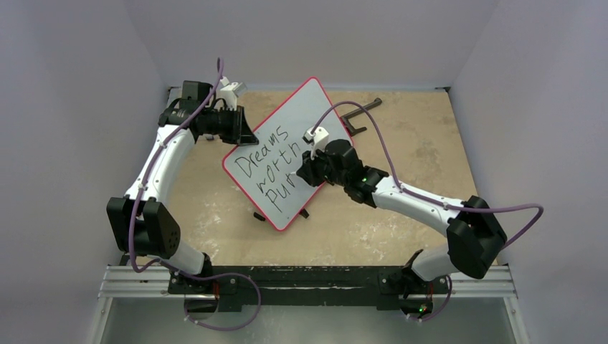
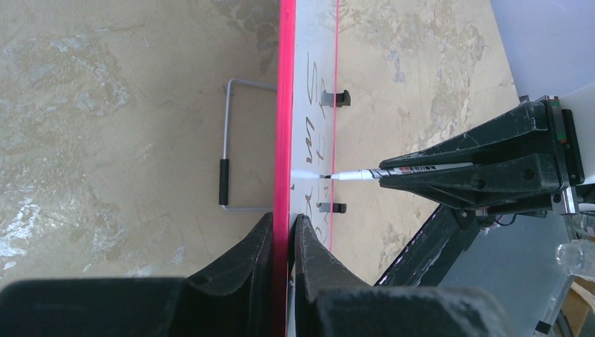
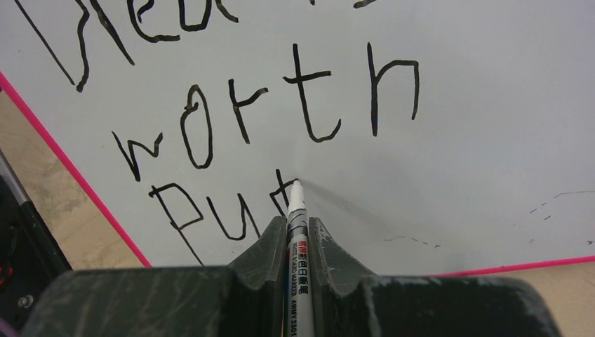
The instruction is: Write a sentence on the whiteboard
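The table [image 1: 395, 223] carries the whiteboard [image 1: 305, 115] in its middle, nearer the far edge than the near one. The board is turned so one corner points at the far edge, and it is tilted up rather than lying flat. The left gripper [image 2: 283, 223] is clamped on the board's red rim along its left side, steadying it. The right gripper [image 3: 297, 226] is closed on a white marker [image 3: 297, 210] held over the board's lower half. The sentence [image 1: 267, 163] reads "Dreams", "worth" and a third line begun as "Pu" plus an upright stroke with an arm (probably an "r"). The marker tip touches the board at the right end of that arm, so the step in hand looks like writing the third word, with most of it left. The next move calls for starting the next letter with light, even pressure while the left grip holds the board firm. It also needs smaller spacing, since the bottom rim is close.
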`<state>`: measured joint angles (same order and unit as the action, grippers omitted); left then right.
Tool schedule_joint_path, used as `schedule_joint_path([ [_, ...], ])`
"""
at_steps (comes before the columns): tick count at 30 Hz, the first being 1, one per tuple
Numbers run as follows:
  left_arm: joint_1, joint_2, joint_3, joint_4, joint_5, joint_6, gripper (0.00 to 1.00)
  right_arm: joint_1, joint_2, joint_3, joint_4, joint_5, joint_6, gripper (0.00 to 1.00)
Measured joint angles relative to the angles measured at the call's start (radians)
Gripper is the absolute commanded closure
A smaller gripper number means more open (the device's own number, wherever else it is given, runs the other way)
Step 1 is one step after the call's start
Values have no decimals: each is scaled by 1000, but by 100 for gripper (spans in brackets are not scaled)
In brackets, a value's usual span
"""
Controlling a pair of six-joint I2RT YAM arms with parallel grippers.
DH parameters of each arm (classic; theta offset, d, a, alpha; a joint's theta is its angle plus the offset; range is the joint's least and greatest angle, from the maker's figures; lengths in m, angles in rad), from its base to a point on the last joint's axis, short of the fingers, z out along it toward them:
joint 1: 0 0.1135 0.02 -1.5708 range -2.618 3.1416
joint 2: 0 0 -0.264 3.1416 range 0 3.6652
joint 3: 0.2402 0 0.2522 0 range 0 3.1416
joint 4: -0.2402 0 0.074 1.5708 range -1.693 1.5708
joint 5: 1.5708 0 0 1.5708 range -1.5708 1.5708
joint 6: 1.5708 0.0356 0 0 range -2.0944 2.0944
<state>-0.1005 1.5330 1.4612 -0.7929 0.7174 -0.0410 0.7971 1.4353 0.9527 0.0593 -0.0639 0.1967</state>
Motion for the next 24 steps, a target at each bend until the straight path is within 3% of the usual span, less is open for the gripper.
schedule_joint_path([
  [14, 0, 0, 0, -2, 1, -1, 100, -2, -14, 18, -13, 13, -1, 100],
  [24, 0, -2, 0, -4, 1, -1, 100, -2, -142, -23, -17, 29, 0, 100],
])
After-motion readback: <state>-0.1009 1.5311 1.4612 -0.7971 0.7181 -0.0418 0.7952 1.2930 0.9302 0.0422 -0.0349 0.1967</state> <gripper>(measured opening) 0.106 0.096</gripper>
